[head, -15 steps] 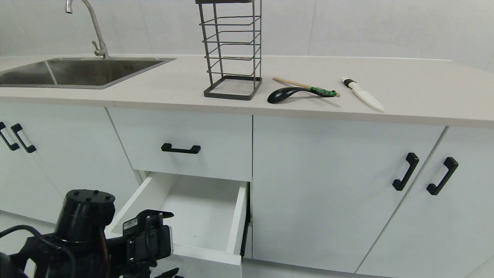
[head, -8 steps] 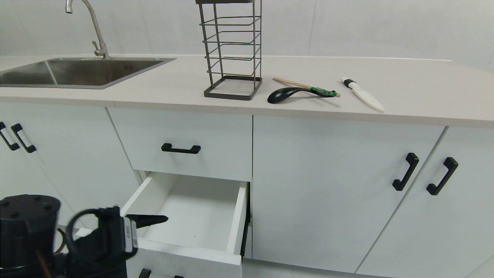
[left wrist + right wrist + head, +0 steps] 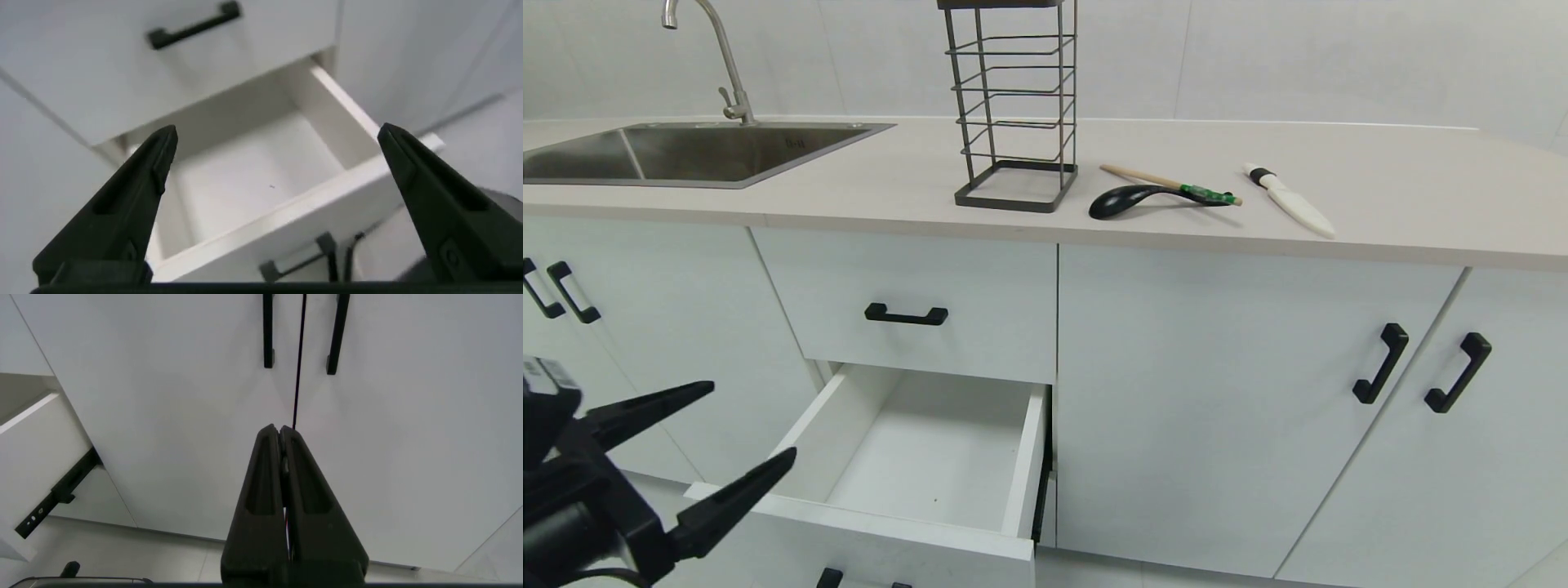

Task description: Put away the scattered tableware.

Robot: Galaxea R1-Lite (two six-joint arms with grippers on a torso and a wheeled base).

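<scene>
On the counter right of centre lie a black spoon, a wooden stick with a green band resting across the spoon's handle, and a white knife with a black collar. Below them the lower drawer is pulled out, and nothing lies in it. My left gripper is open wide at the drawer's left front corner, holding nothing. From the left wrist, the left gripper frames the drawer between its spread fingers. My right gripper is shut on nothing, in front of white cabinet doors.
A tall wire rack stands on the counter left of the spoon. A steel sink with a tap is at the far left. The upper drawer handle and cabinet door handles are black. Two door handles face the right wrist.
My left arm has swung away from the drawer front, to the left and upward. Its fingers now stand spread wide, pointing toward the open drawer. The tableware has not moved.
</scene>
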